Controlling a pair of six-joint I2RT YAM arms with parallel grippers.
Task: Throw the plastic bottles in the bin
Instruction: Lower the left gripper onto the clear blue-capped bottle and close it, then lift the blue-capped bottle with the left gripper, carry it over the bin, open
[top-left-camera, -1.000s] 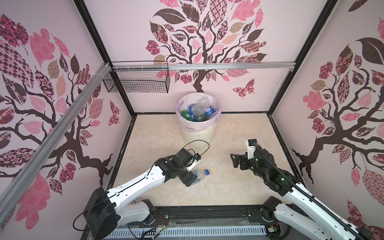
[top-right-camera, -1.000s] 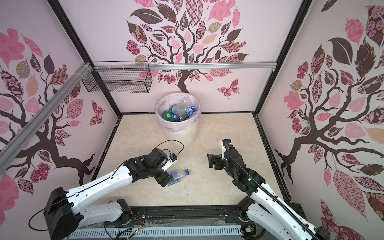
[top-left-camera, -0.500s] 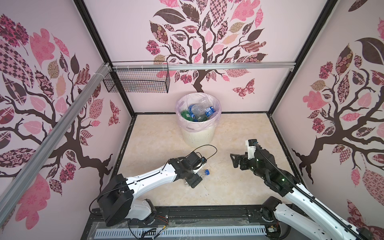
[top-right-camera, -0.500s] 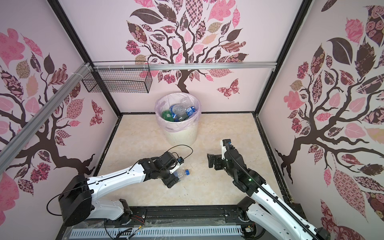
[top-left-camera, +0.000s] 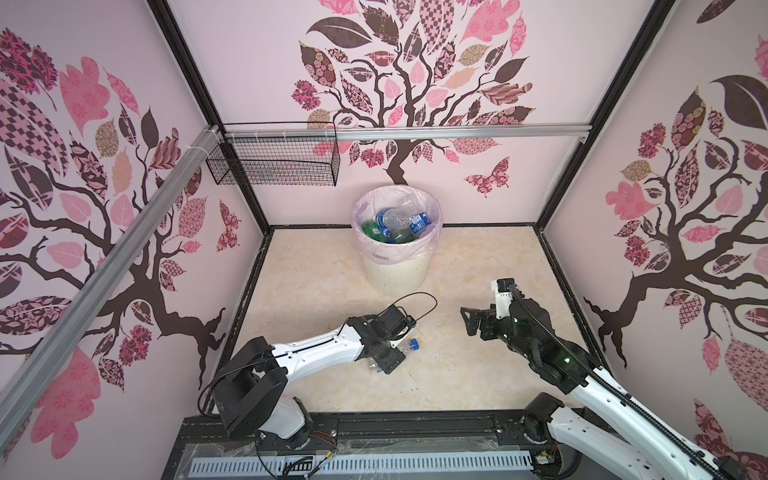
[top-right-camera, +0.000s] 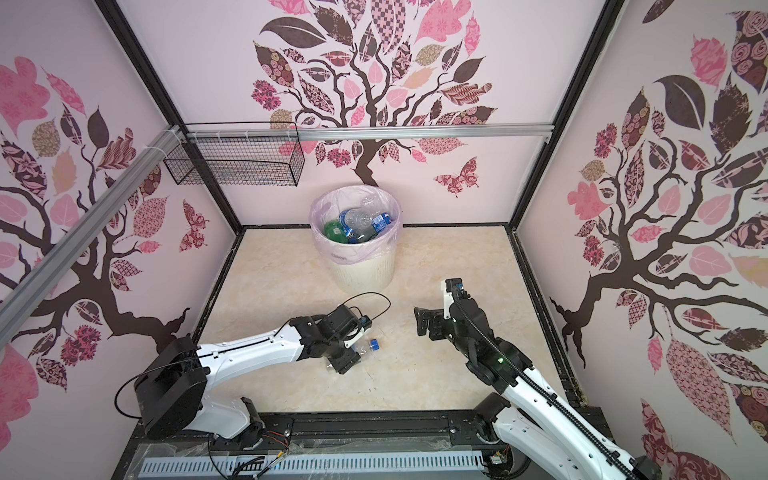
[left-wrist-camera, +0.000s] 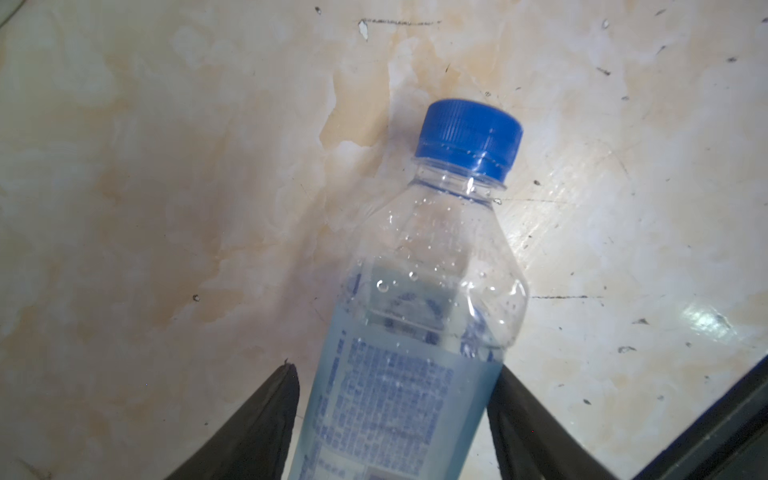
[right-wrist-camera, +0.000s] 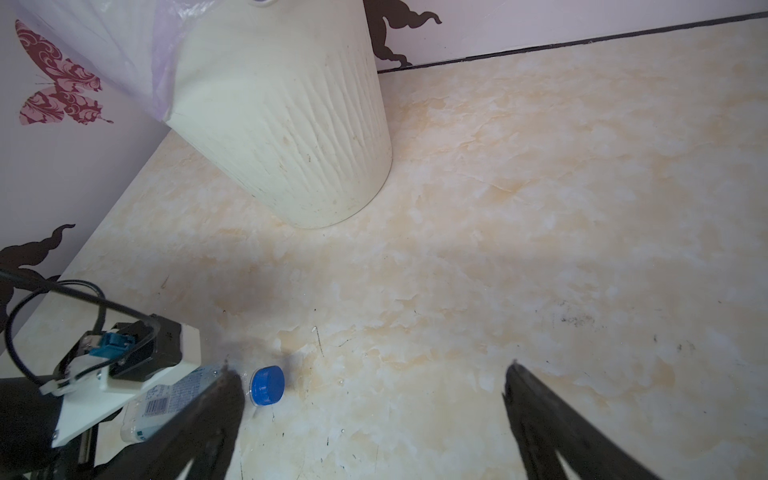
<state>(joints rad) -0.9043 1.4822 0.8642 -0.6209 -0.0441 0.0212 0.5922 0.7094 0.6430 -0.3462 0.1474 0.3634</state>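
The left hand (top-left-camera: 387, 358) sits low over the counter (top-left-camera: 316, 286), directly above the only plastic bottle (left-wrist-camera: 415, 332) seen outside the bin (top-left-camera: 395, 274). The bottle lies on its side; its long axis runs out ahead of the hand, blue cap (top-left-camera: 413, 343) pointing toward the right arm. In the left wrist view the fingers (left-wrist-camera: 266, 424) stand on either side of the labelled body, across that axis and close against it; whether they press it cannot be told. The bin stands upright near the back wall, beyond the bottle, holding the other plastic bottles (top-left-camera: 395, 224). The right hand (top-left-camera: 471, 322) hovers well apart on the right, fingers spread wide, empty. The left hand is the nearer; the lift falls to it.
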